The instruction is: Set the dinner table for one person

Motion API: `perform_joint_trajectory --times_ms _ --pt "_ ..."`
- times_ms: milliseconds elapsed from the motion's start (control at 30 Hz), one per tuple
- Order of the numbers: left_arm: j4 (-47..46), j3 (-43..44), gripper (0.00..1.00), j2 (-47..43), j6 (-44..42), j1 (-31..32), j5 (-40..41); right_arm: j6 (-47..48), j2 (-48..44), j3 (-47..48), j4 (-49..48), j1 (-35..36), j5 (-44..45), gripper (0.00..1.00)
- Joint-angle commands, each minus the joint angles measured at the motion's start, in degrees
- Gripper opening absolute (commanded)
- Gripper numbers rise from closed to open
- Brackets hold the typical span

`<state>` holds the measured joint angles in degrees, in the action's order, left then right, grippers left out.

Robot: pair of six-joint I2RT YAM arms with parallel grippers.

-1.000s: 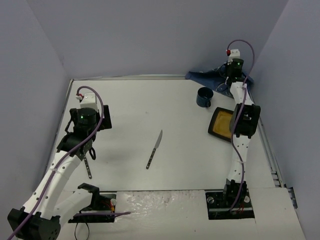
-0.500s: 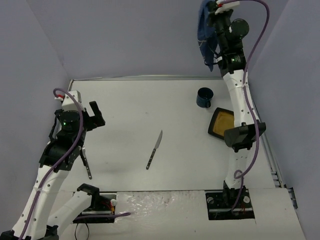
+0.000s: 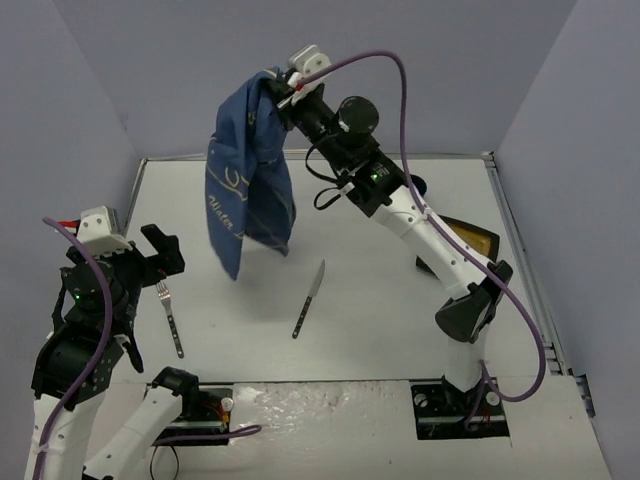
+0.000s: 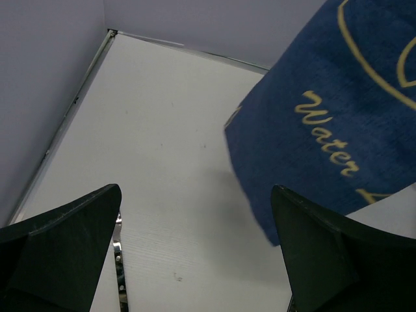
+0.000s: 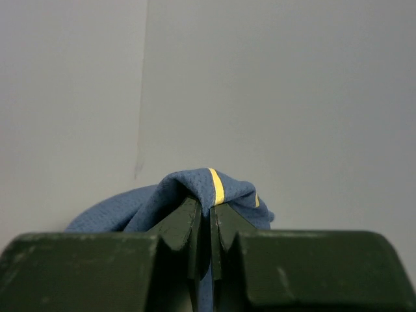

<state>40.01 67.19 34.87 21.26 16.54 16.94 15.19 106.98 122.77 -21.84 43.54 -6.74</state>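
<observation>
My right gripper is shut on the top fold of a dark blue cloth with pale yellow lettering. It holds the cloth high above the back left of the white dinner table, hanging free. The right wrist view shows the jaws pinched on the cloth. My left gripper is open and empty at the table's left side, above a fork. In the left wrist view the cloth hangs ahead of the open gripper, and the fork lies by the left finger.
A knife lies at the table's middle, pointing away. A dark square plate with a yellow inside sits at the right, partly behind the right arm. Grey walls close in the left, back and right sides.
The right arm has swung the cloth from the back right corner up and over to the back left. The left arm has risen and shifted slightly left, still above the fork.
</observation>
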Motion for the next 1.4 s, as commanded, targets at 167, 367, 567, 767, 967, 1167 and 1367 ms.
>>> perform_joint_trajectory --times_ms 167,367,567,767,967,1167,1367 --pt "2.34 -1.36 0.97 3.51 -0.42 0.25 -3.72 -8.47 6.81 -5.77 8.61 4.86 26.62 0.00" --pt "-1.08 -8.53 0.97 10.74 1.34 0.18 -9.41 -24.46 15.06 -16.53 14.96 0.27 24.00 0.00" --pt "-7.90 -12.62 0.97 22.35 5.62 -0.89 -10.86 -30.54 20.98 -20.91 16.58 -4.73 15.21 0.00" --pt "-11.87 -10.46 0.97 35.59 7.47 -8.70 -15.17 -30.20 21.86 -22.89 16.39 -5.75 8.52 0.00" --pt "-10.16 -10.45 0.97 40.98 16.52 -13.29 -16.09 -31.05 21.28 -25.98 14.05 -6.89 2.60 0.00" --pt "-16.60 -18.53 0.93 36.29 25.57 -16.82 -14.10 -31.12 19.35 -30.07 10.96 -7.07 -0.70 0.00" --pt "-22.49 -25.34 0.91 31.47 30.05 -19.01 -9.63 -30.32 17.88 -32.69 8.98 -7.24 -3.73 0.00"
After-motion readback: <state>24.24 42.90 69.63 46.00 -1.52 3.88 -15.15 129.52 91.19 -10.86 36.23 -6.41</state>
